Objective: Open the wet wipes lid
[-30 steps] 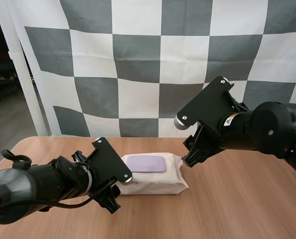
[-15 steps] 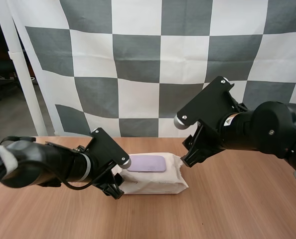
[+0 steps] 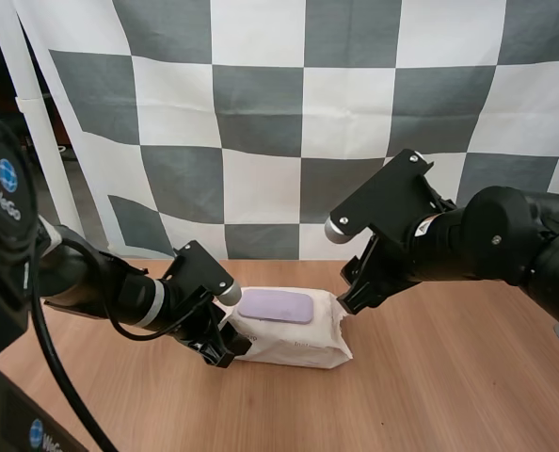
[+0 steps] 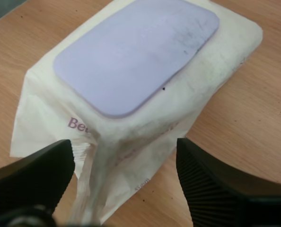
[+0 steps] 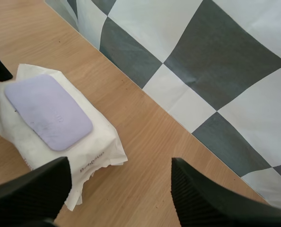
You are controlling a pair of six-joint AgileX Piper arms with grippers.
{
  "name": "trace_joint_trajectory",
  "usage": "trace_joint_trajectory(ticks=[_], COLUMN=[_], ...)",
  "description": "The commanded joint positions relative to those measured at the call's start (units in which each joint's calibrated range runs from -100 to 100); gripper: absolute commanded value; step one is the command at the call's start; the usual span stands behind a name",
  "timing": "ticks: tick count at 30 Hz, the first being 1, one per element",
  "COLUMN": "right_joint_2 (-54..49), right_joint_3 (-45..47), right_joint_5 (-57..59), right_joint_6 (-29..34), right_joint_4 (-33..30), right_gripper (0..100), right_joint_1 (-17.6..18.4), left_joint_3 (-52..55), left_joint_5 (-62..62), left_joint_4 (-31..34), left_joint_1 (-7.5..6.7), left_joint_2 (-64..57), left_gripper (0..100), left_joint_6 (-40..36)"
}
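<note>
Since the pack of wet wipes point(image 3: 294, 341) is a soft, light pouch of thin film, it will likely crumple and slide on the table point(image 3: 430, 386) if tugged without being held down; only the lilac lid point(image 3: 276, 307) looks stiff. That lid lies flat and shut on top of the pack, which rests on the wood between the two arms. Judging by how it lies, a sensible hold would be the lid's edge for lifting, with the pouch pinned at one end. The left claw point(image 4: 125, 151) stands wide and low by the table, one finger on either side of the pack's crimped left end. Whether either finger touches the film cannot be told, and it grips nothing. The right claw point(image 5: 120, 165) is also wide and empty, hovering near the pack's right end, clear of it.
</note>
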Motion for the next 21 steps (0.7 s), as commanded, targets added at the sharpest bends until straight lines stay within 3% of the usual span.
trace_joint_trajectory(ticks=[1, 6, 10, 16, 17, 21], right_joint_2=[0.08, 0.08, 0.08, 0.08, 0.08, 0.08], right_joint_3=[-0.04, -0.04, -0.04, -0.04, -0.04, -0.04], right_joint_5=[0.04, 1.34, 3.15, 5.41, 5.71, 8.34], right_joint_6=[-0.03, -0.03, -0.41, -2.35, -2.82, -6.39], right_joint_4=[0.19, 0.27, 1.59, 4.83, 4.96, 6.04], right_gripper=[100, 100, 100, 100, 100, 100], right_joint_1=[0.01, 0.01, 0.01, 0.01, 0.01, 0.01], left_joint_3=[-0.73, -1.42, -3.26, -4.32, -4.32, -4.36], left_joint_5=[-0.03, -0.53, 2.11, 6.89, 7.38, 8.37], left_joint_4=[0.64, 0.79, -0.19, -3.22, -3.47, -2.60], left_joint_1=[0.03, 0.03, 0.03, 0.03, 0.03, 0.03], left_joint_2=[1.73, 5.31, 6.29, 7.83, 8.28, 9.22], left_gripper=[100, 96, 65, 5, 0, 0], left_joint_6=[0.86, 0.86, 0.86, 0.86, 0.86, 0.86])
